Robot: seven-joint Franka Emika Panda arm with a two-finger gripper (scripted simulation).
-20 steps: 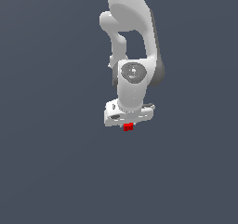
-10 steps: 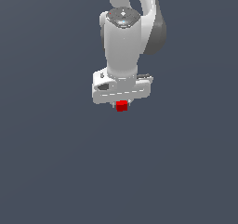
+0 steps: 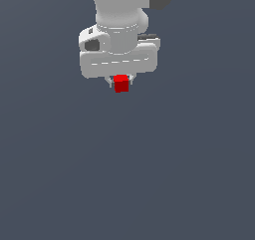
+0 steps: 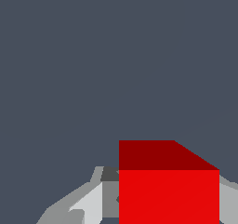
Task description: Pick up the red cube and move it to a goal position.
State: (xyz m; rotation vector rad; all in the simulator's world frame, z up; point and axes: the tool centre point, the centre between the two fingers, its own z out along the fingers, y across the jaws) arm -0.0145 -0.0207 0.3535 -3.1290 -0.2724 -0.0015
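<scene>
Gripper (image 3: 121,83) is clamped on the cube (image 3: 121,83): in the exterior view the short fingers (image 3: 131,80) sit tight against both sides of it, just under the wide white hand body, and the cube pokes out below the tips. Wrist view agrees: the cube (image 4: 168,196) fills the space between the grey fingers (image 4: 88,204), one finger plainly against its side, the other only a sliver at the frame edge. Cube is held in the air below the arm (image 3: 119,10), nothing touching it but the fingers. Around it: only flat, even dark grey-blue background in both views (no edge or horizon, so can't tell how far below any surface is). Nothing near the cube or the gripper, nothing blocking. No labels or readable writing; only a dashed seam line across the hand body. Cube is plain bright red, sharp-edged, unmarked, one face darker in shade, much narrower than the hand, sitting square in the grip.
</scene>
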